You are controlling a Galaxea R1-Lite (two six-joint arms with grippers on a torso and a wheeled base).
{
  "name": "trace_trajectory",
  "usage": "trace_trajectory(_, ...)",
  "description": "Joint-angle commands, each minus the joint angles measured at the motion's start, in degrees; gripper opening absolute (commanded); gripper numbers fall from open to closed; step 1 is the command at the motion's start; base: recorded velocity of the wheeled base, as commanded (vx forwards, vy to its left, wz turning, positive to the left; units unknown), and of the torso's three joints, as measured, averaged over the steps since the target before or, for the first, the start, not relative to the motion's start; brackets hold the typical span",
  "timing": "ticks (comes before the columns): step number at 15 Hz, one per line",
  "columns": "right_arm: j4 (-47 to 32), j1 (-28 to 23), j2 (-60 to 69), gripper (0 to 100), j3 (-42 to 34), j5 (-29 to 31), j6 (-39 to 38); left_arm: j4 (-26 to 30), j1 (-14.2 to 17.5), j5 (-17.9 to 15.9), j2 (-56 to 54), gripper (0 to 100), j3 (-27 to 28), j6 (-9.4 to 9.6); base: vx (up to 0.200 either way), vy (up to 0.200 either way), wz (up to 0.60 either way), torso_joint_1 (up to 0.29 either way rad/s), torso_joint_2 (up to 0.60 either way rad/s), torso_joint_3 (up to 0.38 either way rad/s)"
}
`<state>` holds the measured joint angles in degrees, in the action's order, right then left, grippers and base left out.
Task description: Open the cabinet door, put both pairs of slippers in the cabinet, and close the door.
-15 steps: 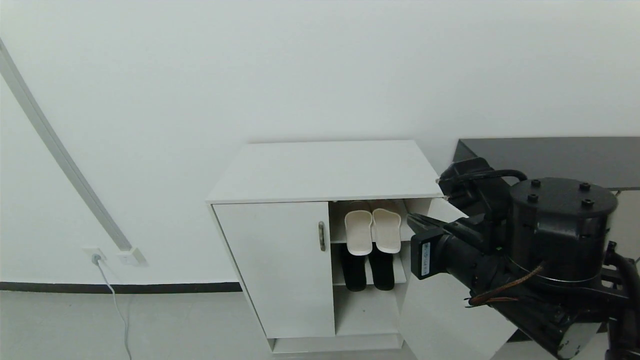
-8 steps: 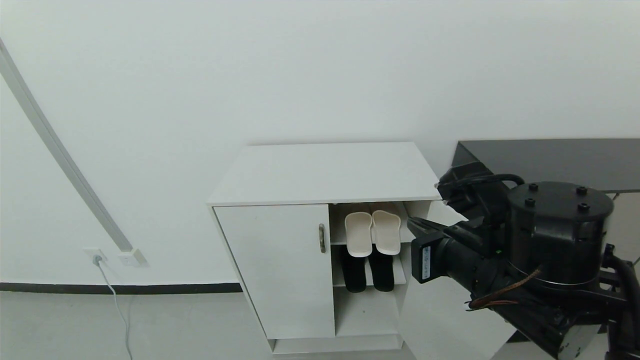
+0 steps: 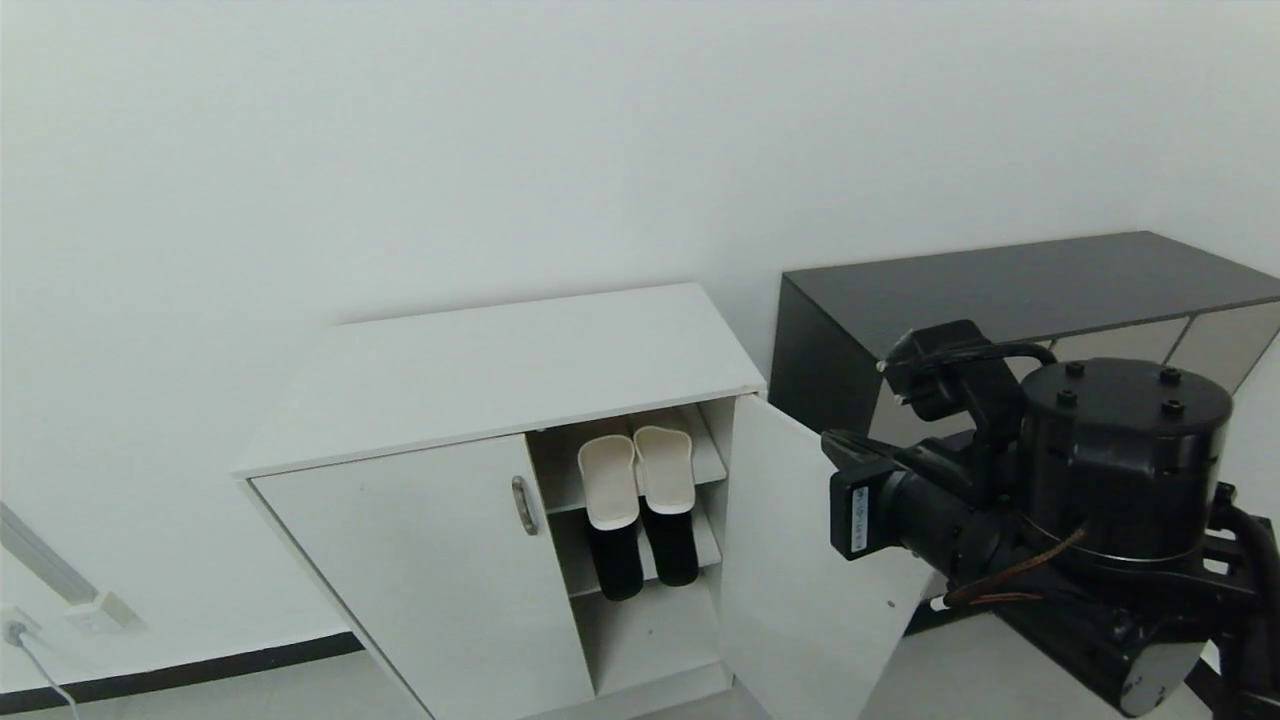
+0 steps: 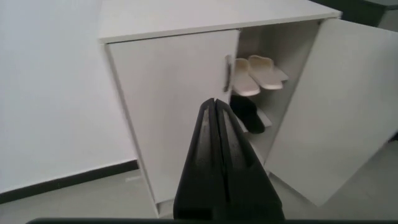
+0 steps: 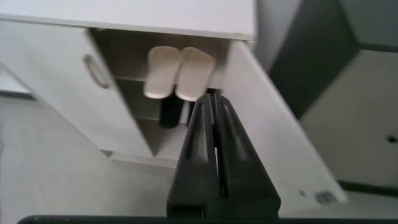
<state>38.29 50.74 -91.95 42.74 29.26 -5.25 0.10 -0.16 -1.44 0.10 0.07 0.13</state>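
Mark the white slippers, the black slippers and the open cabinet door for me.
white slippers (image 3: 610, 482): head view, heel end of the left slipper.
black slippers (image 3: 672, 552): head view, middle of the right slipper.
open cabinet door (image 3: 800, 570): head view, middle of the swung-out panel.

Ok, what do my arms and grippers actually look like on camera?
All matte black. The right arm has a wide round joint housing topped with bolt heads, a black cable looped above it, a brownish braided cable below, and a white label on its wrist block. The left gripper and right gripper each end in two flat fingers tapering to a narrow wedge.
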Motion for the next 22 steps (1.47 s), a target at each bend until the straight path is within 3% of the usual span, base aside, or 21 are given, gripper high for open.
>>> trace_trajectory(1,0.0,-1.0,0.1,0,0.0,-1.0,0.0,0.0,0.0,0.0,0.0,0,0.0,0.04,0.0,0.0,0.0,0.0,0.0,0.0)
trace_trajectory(10,0.5,-1.3,-0.2,0,-0.7,-2.4,0.2,0.0,0.0,0.0,0.0,0,0.0,-0.05,0.0,0.0,0.0,0.0,0.0,0.0)
trace_trajectory(15,0.5,-2.0,-0.5,0,-0.7,-2.4,0.5,0.0,0.0,-0.1,0.0,0,0.0,-0.05,-0.2,0.0,0.0,0.003,0.0,-0.004)
trace_trajectory(18,0.3,-6.7,-3.4,0,2.6,-2.3,2.4,0.0,0.0,0.0,0.0,0,0.0,0.04,0.0,0.0,0.0,0.0,0.0,0.0)
trace_trajectory(22,-2.2,-17.2,-12.2,0,12.2,-2.5,0.2,0.0,0.0,0.0,0.0,0,0.0,-0.05,0.0,0.0,0.0,0.0,0.0,0.0)
